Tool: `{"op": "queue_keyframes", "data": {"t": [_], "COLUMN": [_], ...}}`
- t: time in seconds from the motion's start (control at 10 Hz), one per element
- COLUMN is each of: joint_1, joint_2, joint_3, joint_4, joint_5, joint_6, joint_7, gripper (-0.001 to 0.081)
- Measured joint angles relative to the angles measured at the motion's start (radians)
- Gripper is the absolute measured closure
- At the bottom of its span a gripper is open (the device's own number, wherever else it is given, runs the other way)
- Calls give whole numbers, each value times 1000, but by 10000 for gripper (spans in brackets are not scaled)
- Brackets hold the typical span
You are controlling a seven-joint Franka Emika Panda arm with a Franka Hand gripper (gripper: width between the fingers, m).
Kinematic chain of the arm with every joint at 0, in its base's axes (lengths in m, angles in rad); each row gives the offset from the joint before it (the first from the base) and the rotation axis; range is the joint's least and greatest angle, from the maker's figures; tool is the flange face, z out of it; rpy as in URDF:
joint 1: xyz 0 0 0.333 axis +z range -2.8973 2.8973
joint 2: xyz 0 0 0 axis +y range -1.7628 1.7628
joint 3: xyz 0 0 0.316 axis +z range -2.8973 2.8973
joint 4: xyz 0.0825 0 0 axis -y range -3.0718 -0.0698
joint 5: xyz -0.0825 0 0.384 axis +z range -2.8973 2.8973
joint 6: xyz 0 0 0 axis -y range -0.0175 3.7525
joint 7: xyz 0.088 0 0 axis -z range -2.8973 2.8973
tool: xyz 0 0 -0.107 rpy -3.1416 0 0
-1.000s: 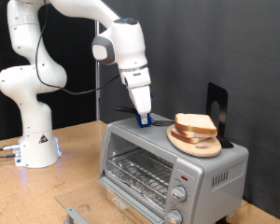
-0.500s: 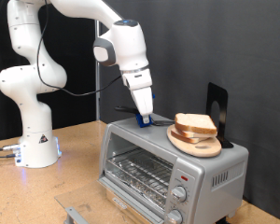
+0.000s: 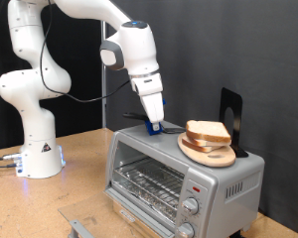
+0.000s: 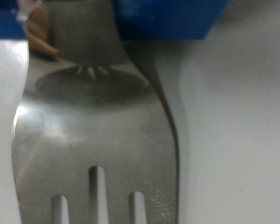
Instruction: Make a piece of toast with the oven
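The pincer (image 3: 153, 126) stays on the oven (image 3: 179, 169) top (unmoved).

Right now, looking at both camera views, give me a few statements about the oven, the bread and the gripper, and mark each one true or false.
1. The pale bread slice with a tan crust lies on a round wooden plate on top of the silver-grey toaster oven. True.
2. The oven's wire rack has bread on it. False: the rack shows bare.
3. The gripper is down at the oven's top, to the exterior view's left of the plate. True.
4. The wrist view shows a wooden spoon. False: it shows a metal fork.
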Motion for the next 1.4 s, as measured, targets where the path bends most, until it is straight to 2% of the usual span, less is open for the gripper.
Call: {"op": "queue_keyframes", "data": {"t": [0.2, 0.4, 0.6, 0.7, 0.8, 0.9, 1.0, 1.4], "joint_1": [0, 0, 0, 0, 0, 0, 0, 0], "joint_2": [3, 3, 4, 4, 6, 8, 9, 8], "joint_3": [-2, -8, -9, -9, -9, -9, -9, -9], "joint_4": [3, 2, 2, 1, 1, 0, 0, 0], "joint_5": [7, 70, 93, 93, 93, 93, 93, 125], "joint_6": [0, 0, -2, -3, -3, -3, -3, -1], "joint_7": [-2, -53, -76, -76, -76, -76, -76, -113], "gripper": [319, 319, 318, 271, 85, 85, 18, -2]}}
